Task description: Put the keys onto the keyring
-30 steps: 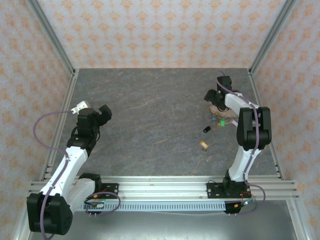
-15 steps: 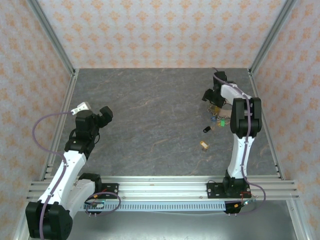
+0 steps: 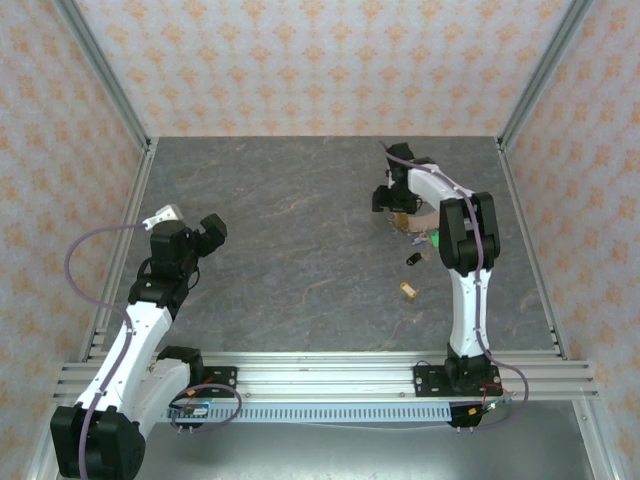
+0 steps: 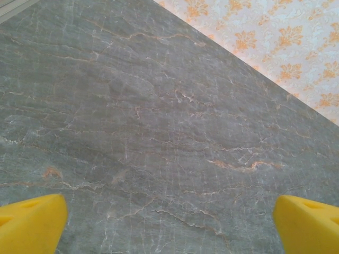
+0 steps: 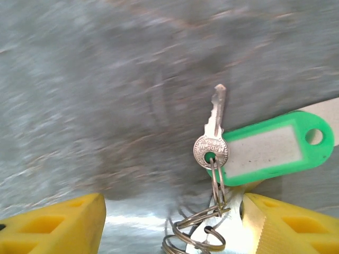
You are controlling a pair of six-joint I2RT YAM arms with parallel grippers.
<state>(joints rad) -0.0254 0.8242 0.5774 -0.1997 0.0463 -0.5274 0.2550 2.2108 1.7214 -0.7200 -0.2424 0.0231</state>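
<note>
The desk [image 3: 290,230] is grey stone with thin orange lines.

The right hand [image 3: 388,198] reaches out over the far side of the desk. Seen from the right wrist, the right hand [image 5: 172,209] has two yellow fingers [image 5: 53,225] standing well apart. The thin metal rings of the keyring [image 5: 195,235] sit between those fingers. One ring goes up through the hole in a small silver key [image 5: 213,135]. The silver key points away from the right hand. A green tag [image 5: 270,149] with a white label lies just beside the silver key and touches its round head. A pale strip runs behind the green tag, down to one yellow finger. It is hard to tell whether the right hand is squeezing the keyring or only has it in the gap. The desk behind the key looks blurry.

From above, more keys lie on the desk on the near side of the right hand. A small green bit [image 3: 436,238] is near the right hand. A dark key [image 3: 413,259] is a little nearer to the arm bases. A yellow key [image 3: 408,291] is nearer to them than that. These three lie apart from each other.

The left hand [image 3: 208,230] is well apart from the right hand, across the desk. Seen from its own wrist, the left hand [image 4: 169,214] is wide open, with bare desk between its yellow fingertips [image 4: 32,222].
</note>
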